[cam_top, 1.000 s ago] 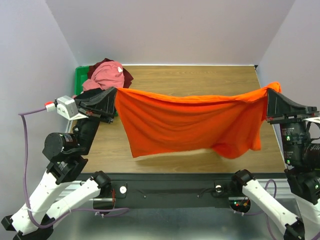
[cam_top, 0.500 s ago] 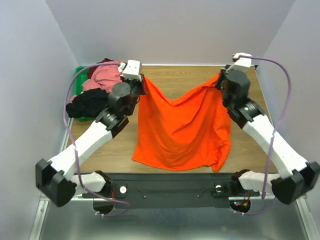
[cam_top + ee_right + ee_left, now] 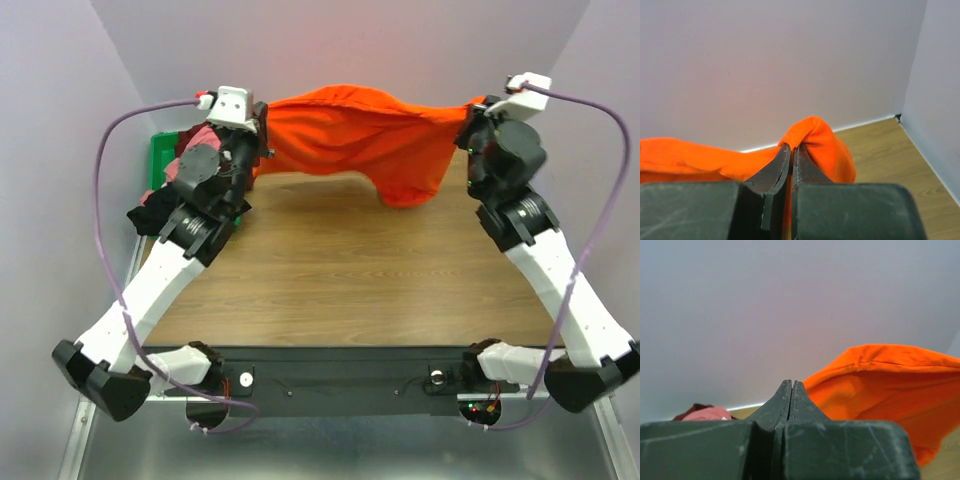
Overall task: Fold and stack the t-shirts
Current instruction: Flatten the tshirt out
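The bright orange t-shirt (image 3: 365,135) hangs in the air, stretched between my two grippers above the far edge of the table. My left gripper (image 3: 262,140) is shut on its left corner; the cloth (image 3: 880,385) shows right beside the closed fingers (image 3: 791,405) in the left wrist view. My right gripper (image 3: 472,120) is shut on its right corner, and cloth (image 3: 812,137) bulges over the closed fingertips (image 3: 791,160). The pink shirt (image 3: 200,135), a maroon shirt and a black shirt (image 3: 160,205) lie heaped in the bin behind my left arm.
A green plastic bin (image 3: 157,160) stands at the far left corner of the wooden table (image 3: 350,270). Grey walls close in on three sides. Purple cables (image 3: 110,230) loop beside both arms.
Both arms have reached further toward the back wall and carried the orange shirt with them. It now hangs stretched wide near the far edge instead of draping down the middle.
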`<state>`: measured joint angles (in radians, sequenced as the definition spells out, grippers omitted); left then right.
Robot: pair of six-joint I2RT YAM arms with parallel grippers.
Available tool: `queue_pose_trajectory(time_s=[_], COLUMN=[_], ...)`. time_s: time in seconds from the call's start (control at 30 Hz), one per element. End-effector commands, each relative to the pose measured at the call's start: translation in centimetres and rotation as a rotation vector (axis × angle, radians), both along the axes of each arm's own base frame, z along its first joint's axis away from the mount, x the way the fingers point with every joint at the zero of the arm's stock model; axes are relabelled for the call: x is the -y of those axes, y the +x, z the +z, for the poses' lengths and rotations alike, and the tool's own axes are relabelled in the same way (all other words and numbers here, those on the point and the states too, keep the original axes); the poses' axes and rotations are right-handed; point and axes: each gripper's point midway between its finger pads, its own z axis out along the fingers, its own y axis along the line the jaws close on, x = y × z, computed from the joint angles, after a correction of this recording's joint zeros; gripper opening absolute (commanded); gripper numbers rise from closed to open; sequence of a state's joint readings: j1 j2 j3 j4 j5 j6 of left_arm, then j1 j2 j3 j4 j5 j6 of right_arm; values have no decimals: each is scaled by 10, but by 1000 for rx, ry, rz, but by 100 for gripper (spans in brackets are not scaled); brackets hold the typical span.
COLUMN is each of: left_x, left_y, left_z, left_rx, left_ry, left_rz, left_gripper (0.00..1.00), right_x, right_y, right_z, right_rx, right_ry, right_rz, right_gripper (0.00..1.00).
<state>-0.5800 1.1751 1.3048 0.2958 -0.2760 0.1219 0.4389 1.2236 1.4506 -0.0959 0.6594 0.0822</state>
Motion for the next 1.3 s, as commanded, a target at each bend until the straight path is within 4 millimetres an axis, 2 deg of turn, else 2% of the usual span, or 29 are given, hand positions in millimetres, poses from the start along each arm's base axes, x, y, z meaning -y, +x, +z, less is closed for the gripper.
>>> queue_pose_trajectory(time_s=[0.0,0.03,0.07,0.1,0.13,0.2,0.23,0.3,0.33,0.47,0.57,0.67,0.7,0.77,0.8,0.83,0.9,0.93,0.97,1.0,1.03,1.13,1.17,1.2,1.27], left_x=[-12,-19,-18,-20,-27,-28,-33,-38,-40,-42,-41,-35,-33,-22,-24,-17,-18,-16,-10,-13,-7,-1,-2,-4,-6], left_y=[-42,-57,-63,-72,-89,-105,-118,-139,-146,-169,-169,-153,-147,-124,-113,-94,-72,-51,-42,-33,-17,4,8,10,15], left_z=[55,64,60,63,72,77,84,95,98,109,110,102,98,84,78,65,51,36,28,25,12,3,5,9,11], left_rx=[160,186,188,202,234,256,281,312,322,366,366,331,317,267,242,201,160,115,93,79,43,18,24,30,32], left_ry=[-30,-48,-46,-56,-77,-75,-81,-94,-99,-101,-98,-88,-82,-53,-55,-36,-22,0,12,21,43,62,59,55,60], left_rz=[-71,-87,-109,-125,-140,-185,-203,-241,-251,-308,-311,-292,-285,-265,-224,-205,-134,-82,-82,-42,-21,-5,5,14,30], left_gripper=[0,0,0,0,0,0,0,0,0,0,0,0,0,0,0,0,0,0,0,0,0,0,0,0,0], right_x=[25,23,23,26,30,33,38,42,47,53,57,57,53,54,53,47,47,42,40,37,29,20,19,12,10], right_y=[-56,-64,-70,-81,-100,-118,-138,-153,-168,-190,-194,-183,-170,-156,-147,-129,-108,-86,-77,-67,-44,-15,-9,7,17], right_z=[69,73,68,73,83,88,99,105,112,121,122,117,111,103,97,86,73,57,55,52,37,22,25,12,13], right_rx=[213,234,234,256,301,337,386,421,454,492,496,468,437,398,374,330,285,225,225,219,169,123,121,84,84], right_ry=[60,61,58,65,83,95,112,124,134,150,153,148,139,134,126,105,92,59,56,47,24,-26,-33,-54,-60], right_rz=[11,50,65,79,104,133,156,175,185,205,193,164,155,112,96,80,26,-3,-17,-28,-45,-70,-81,-84,-90], right_gripper=[1,1,1,1,1,1,1,1,1,1,1,1,1,1,1,1,1,1,1,1,1,1,1,1,1])
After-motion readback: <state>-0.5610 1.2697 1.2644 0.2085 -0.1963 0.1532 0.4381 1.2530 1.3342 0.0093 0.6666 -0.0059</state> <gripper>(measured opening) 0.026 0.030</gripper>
